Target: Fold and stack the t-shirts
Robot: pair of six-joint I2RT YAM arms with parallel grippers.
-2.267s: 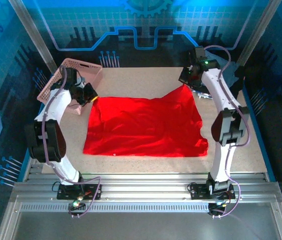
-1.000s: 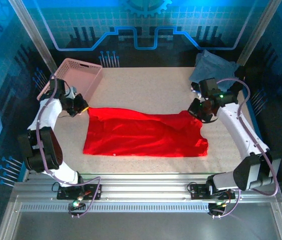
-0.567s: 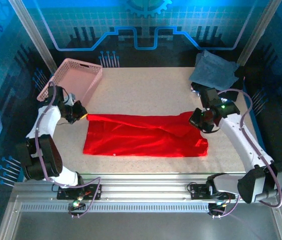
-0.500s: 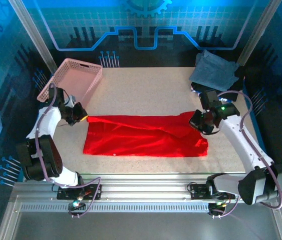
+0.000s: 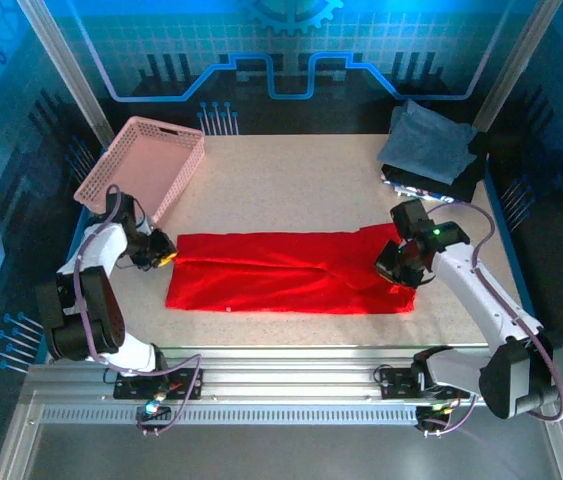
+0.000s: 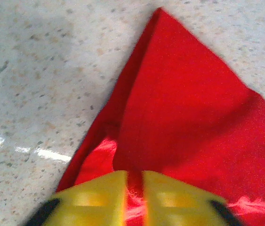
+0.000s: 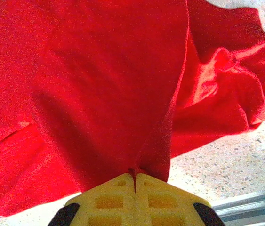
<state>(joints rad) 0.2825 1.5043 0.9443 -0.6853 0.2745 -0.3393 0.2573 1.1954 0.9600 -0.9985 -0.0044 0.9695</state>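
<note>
**The red t-shirt (image 5: 291,272) flat on the table (image 5: 291,180)**

The right pincer (image 5: 393,272) is clenched on its right edge. The left pincer (image 5: 166,257) is slightly open and empty, just above the cloth. The pink basket (image 5: 173,126) and the folded grey-blue shirts (image 5: 429,145) sit well apart at the far corners.

Seen from above, cool blue light from the enclosure walls tints the edges, while the surface (image 5: 291,170) is bright and evenly lit. A white glare strip runs along the metal rail (image 5: 291,352) at its near edge. The red t-shirt (image 5: 281,272) looks oversaturated. At the left wrist the left fingers (image 6: 94,197) are blurred and glare streaks the surface. The right fingers (image 7: 108,200) are sharper, with dark shading in the cloth folds.
</note>
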